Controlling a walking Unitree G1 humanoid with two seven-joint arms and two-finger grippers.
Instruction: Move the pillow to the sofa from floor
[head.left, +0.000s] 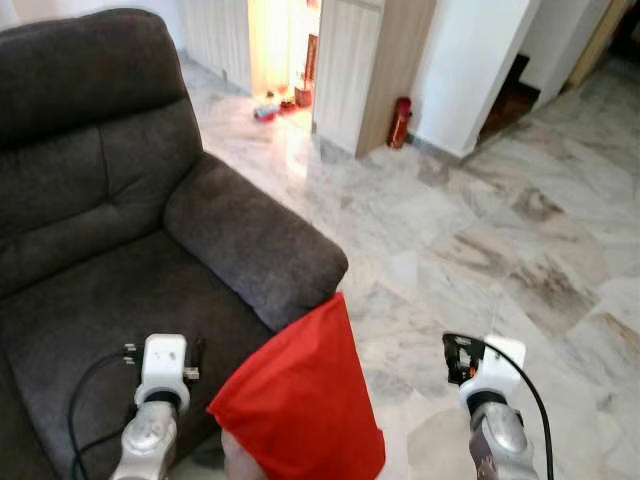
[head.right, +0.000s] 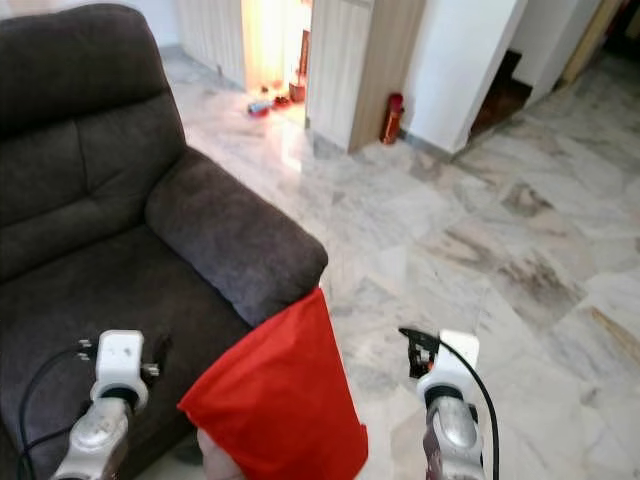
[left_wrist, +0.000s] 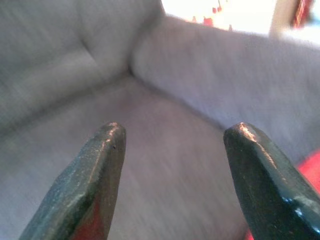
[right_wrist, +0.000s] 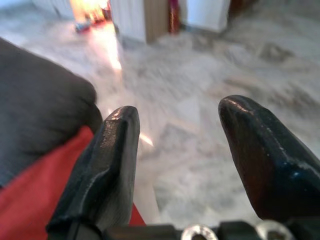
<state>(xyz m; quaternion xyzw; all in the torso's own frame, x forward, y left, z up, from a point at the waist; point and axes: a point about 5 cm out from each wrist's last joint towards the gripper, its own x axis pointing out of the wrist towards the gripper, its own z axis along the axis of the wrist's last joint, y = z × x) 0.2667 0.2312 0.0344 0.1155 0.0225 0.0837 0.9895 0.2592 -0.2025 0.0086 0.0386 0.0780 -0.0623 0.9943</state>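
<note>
The red pillow (head.left: 300, 400) leans against the grey sofa (head.left: 120, 250) front, lower centre of frame, unlabelled. Left tool (left_wrist: 172, 165) gapes over the seat; right tool (right_wrist: 195, 160) gapes above marble floor (head.left: 480, 230).

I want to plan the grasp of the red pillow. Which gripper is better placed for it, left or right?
Probably the right gripper: its open fingers point past the red pillow, which lies close beside it. The left gripper, also open, faces the sofa seat, with the pillow at its edge.
</note>
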